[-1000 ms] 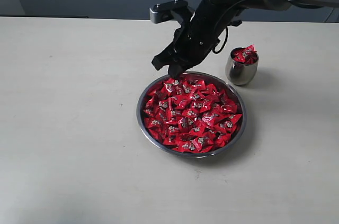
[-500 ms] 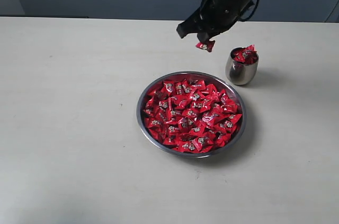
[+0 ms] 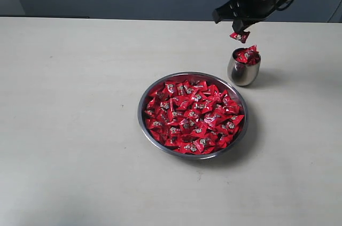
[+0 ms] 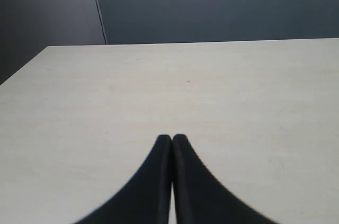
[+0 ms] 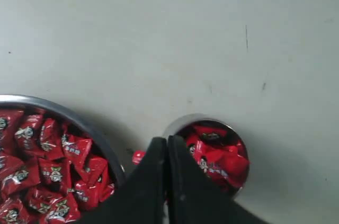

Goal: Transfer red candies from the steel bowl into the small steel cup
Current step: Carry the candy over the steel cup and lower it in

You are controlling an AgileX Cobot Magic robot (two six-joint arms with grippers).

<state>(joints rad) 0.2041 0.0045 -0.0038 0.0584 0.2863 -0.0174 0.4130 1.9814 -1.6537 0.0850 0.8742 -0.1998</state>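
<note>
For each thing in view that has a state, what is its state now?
Wide shallow steel bowl: upright on the table, full of red wrapped candies.
Small rounded steel cup: upright, heaped with candies.
Right gripper: shut on one red candy, in the air close to the cup.
Left gripper: shut, holding nothing.

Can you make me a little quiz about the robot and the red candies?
1. True or false: the right hand holds a candy near the cup.
2. Most candies lie: A) in the bowl B) in the cup C) on the table.
3. Fill in: the left hand is ____ (open or shut).
Key: 1 true; 2 A; 3 shut.
</note>
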